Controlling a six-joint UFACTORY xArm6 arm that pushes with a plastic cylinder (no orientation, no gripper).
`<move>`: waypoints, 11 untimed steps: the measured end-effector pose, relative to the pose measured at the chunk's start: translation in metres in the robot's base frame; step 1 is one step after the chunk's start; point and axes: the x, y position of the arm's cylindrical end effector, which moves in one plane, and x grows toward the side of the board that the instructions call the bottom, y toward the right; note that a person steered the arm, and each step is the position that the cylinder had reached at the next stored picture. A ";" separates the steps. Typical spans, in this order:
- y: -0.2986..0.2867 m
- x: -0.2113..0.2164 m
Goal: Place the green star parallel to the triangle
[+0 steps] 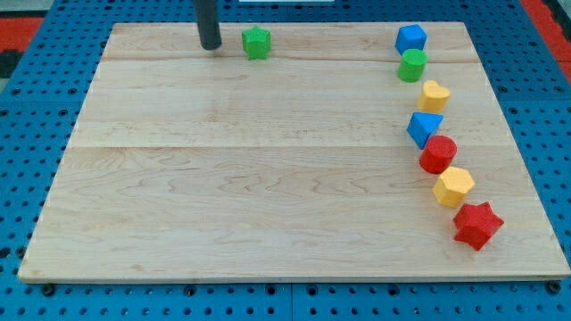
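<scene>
the rod rises out of the view's top edge, so only its lower stretch shows; its upper part and the arm are cut off. my tip (211,45) rests on the table (250,178) near the view's top, just to the view's left of the green star (257,43), with a narrow strip of bare wood between them, so they are apart. the tool is a plain rod with nothing to open or close, and it has hold of nothing.

the green star is small and bright green, its points short and hard to make out at this size. it sits near the table's top edge, left of the middle, well apart from all other blocks.

the rest stand in a loose column down the view's right side. at the top is a blue block (410,38), roughly cube-like, though its exact shape is hard to tell, with a green cylinder (412,65) touching it below. next comes a yellow block (434,94) whose shape i cannot settle, then the blue triangle (424,127), with a red cylinder (438,154) touching its lower right. below that is a yellow hexagon-like block (453,186), and last a red star (477,224) near the table's lower right.
</scene>
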 end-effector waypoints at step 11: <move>0.192 0.127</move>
